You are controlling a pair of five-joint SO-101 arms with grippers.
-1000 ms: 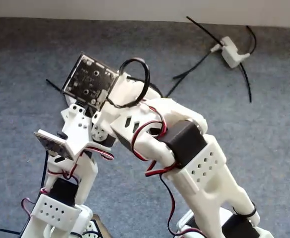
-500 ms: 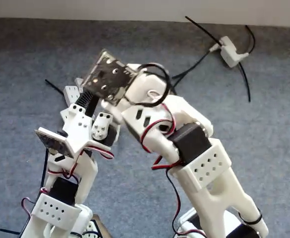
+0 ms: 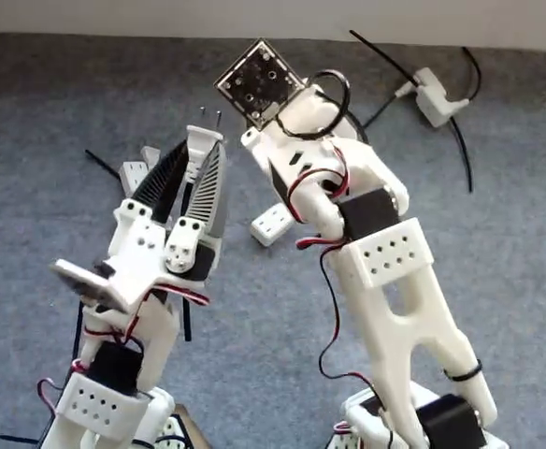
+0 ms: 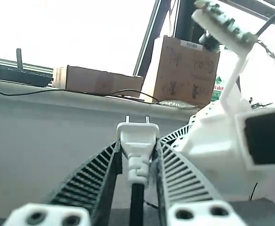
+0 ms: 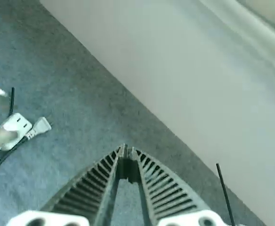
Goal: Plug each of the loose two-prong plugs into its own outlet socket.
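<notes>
Left gripper (image 3: 203,154) is still raised, clamped on plug (image 4: 136,141), prongs up. Right gripper (image 5: 127,153), closed and empty, has swung clear, so mid-table socket (image 3: 273,224) is now exposed.

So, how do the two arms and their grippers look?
The left arm and right arm are white plastic, with black motors and red-and-black cables. The left gripper and right gripper are black, ribbed and taper to a point.

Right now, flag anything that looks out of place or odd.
The left gripper holds a white plug in the air with its prongs pointing at the wall, away from the outlet block lying on the carpet. Nothing looks damaged.
</notes>
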